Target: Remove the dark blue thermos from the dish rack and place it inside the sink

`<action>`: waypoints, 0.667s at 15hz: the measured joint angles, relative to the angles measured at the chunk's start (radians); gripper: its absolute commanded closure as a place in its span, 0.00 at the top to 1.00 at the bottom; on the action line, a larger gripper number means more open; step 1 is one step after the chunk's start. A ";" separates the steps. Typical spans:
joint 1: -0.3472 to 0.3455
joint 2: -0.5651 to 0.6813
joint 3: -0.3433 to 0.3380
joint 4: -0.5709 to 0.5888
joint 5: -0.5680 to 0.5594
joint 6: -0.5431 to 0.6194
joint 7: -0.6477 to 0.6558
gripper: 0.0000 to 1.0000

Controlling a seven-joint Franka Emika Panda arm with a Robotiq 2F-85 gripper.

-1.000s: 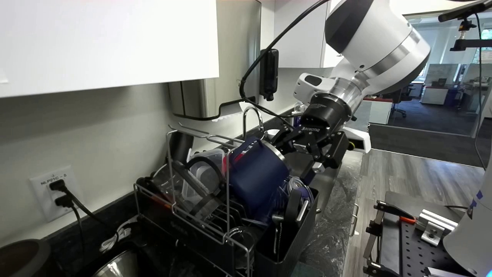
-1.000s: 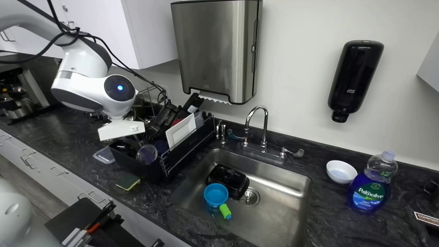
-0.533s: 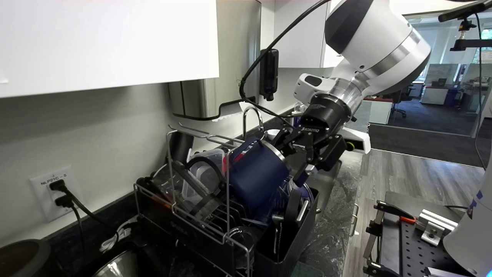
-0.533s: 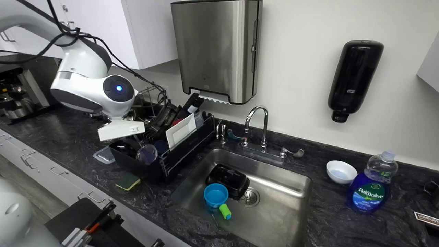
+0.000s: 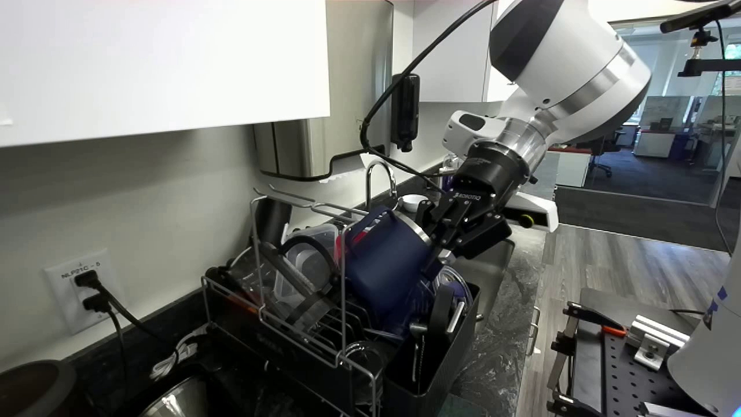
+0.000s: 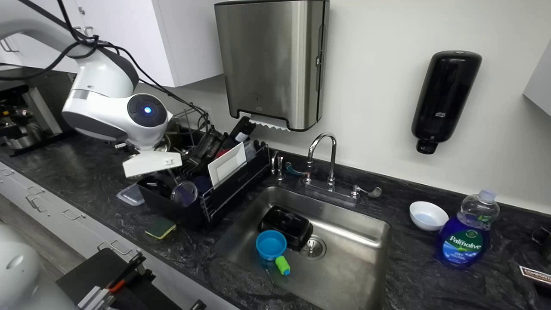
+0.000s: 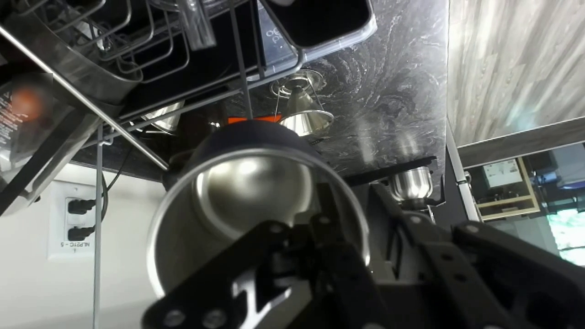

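Note:
The dark blue thermos (image 5: pixel 385 263) leans in the dish rack (image 5: pixel 345 295), its steel-rimmed mouth tilted up toward my gripper (image 5: pixel 433 249). Looking into its shiny interior (image 7: pixel 256 192) from the wrist, I see one finger of the gripper (image 7: pixel 349 184) inside the mouth and the opposite one outside. The thermos wall runs between the fingers, and a gap still shows between them. Partly closed, they do not visibly clamp the wall. The sink (image 6: pixel 344 275) lies right beside the rack; the arm blocks the thermos from that side.
Inside the sink sit a black container (image 6: pixel 284 226), a blue cup (image 6: pixel 270 245) and a green item (image 6: pixel 283 265). A black utensil caddy (image 5: pixel 428 382) hangs on the rack. Wire uprights (image 7: pixel 98 205) stand close around the thermos. The faucet (image 6: pixel 331 159) rises behind the sink.
The fingers were wide apart a second ago and have drawn much closer together around the thermos wall. The arm has barely shifted, and the thermos keeps its place.

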 measured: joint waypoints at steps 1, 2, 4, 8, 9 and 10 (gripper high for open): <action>0.000 0.000 0.002 0.000 0.001 0.004 0.000 0.00; 0.000 -0.001 0.002 0.001 0.002 0.009 -0.003 0.00; 0.000 -0.008 0.002 0.002 0.008 0.013 -0.009 0.01; 0.000 -0.008 0.005 0.003 0.013 0.014 -0.028 0.02; 0.000 -0.008 0.005 0.003 0.013 0.014 -0.028 0.02; 0.000 -0.009 0.006 0.003 0.013 0.014 -0.028 0.02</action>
